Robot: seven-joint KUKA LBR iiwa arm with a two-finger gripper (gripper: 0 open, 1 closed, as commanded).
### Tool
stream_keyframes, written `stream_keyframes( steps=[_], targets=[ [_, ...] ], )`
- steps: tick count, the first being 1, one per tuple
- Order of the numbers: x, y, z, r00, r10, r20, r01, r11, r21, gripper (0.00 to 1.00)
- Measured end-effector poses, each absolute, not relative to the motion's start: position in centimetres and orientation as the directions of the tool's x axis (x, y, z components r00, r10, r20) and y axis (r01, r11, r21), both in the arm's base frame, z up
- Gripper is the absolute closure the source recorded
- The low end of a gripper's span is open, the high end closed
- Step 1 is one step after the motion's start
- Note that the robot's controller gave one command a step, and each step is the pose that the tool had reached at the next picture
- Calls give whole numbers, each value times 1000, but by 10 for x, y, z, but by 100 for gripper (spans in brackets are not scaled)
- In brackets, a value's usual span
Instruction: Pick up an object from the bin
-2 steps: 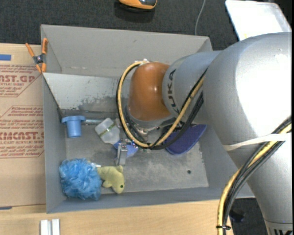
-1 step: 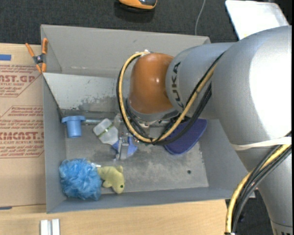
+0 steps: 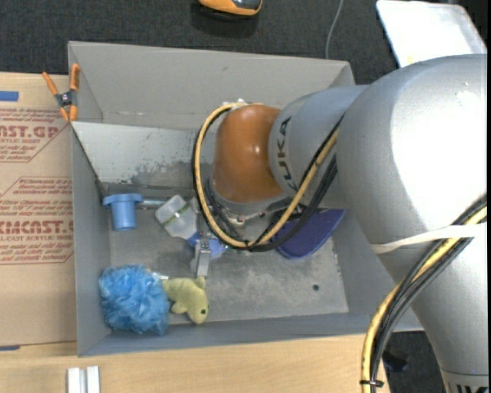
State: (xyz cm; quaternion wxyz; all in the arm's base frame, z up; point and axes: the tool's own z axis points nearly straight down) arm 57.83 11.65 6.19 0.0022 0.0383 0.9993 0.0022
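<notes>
1. End effector (image 3: 203, 260) mid-bin, just beside yellow soft toy (image 3: 188, 299); opening: cannot tell.
2. Toy near front wall of bin (image 3: 229, 80), touching blue puff (image 3: 131, 301).
3. Probably light, squashy, not slippery; best gripped across plump body.

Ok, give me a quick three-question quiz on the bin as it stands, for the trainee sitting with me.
1. Which thing lies nearest the gripper?
A. yellow soft toy
B. red ball
C. green cup
2. True or false: the blue fluffy puff lies against the far wall of the bin.
3. Fill in: the blue plastic cylinder lies to the view's ____ of the clear plastic piece.

Key: 1 A; 2 false, it is in the near left corner; 3 left.
</notes>
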Motion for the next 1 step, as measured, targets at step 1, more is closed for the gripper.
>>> stream_keyframes(
  steps=[1],
  targets=[
    [572,127,69,-964,265,-13,265,964,10,0]
  ],
)
